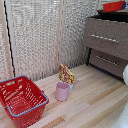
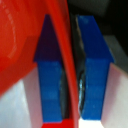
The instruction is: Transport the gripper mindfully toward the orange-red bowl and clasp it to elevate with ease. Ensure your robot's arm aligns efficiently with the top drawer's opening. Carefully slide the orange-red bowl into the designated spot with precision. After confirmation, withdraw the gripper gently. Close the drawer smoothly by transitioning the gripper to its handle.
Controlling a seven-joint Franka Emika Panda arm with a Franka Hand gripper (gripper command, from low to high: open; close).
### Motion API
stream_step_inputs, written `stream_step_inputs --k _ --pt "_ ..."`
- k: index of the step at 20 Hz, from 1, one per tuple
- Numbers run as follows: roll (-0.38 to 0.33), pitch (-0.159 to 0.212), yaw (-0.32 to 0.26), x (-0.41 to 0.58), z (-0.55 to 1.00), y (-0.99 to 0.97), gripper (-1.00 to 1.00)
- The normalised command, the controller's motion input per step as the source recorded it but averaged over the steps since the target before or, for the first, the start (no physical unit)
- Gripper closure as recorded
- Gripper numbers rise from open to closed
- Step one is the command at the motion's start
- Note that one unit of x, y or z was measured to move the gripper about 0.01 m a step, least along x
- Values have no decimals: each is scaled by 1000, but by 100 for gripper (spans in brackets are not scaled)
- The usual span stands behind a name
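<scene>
Red wire basket [image 1: 22, 101]: floor, exterior view's left, not involved. Pink cup [image 1: 62, 91], snack packet [image 1: 66, 74]: mid-floor, just beside each other. Dresser [image 1: 106, 37]: exterior view's right. Orange-red bowl [image 1: 113, 6]: at dresser top, apparently above top drawer opening. Gripper [image 2: 71, 75]: blue fingers [image 2: 50, 75] clamped across bowl rim, so bowl hangs steady for placement.

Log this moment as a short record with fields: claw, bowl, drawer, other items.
claw: blue-tipped claw shut on the bowl's thin rim, one finger on each side, in the wrist view
bowl: glossy orange-red bowl up at the dresser's top
drawer: dark-brown wooden top drawer with metal bar handle
other items: red wire-mesh basket, pink cup, small colourful packet, all on the pale wooden floor
</scene>
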Motion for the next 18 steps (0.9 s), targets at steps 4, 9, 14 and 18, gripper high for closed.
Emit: stream_step_inputs --k 4,9,14,18 --pt "0 -10 14 173 -139 -190 100" --pt "0 7 0 4 -5 14 100" --pt "0 17 -3 0 69 18 -100" --pt "-3 -9 -17 -9 235 71 -100"
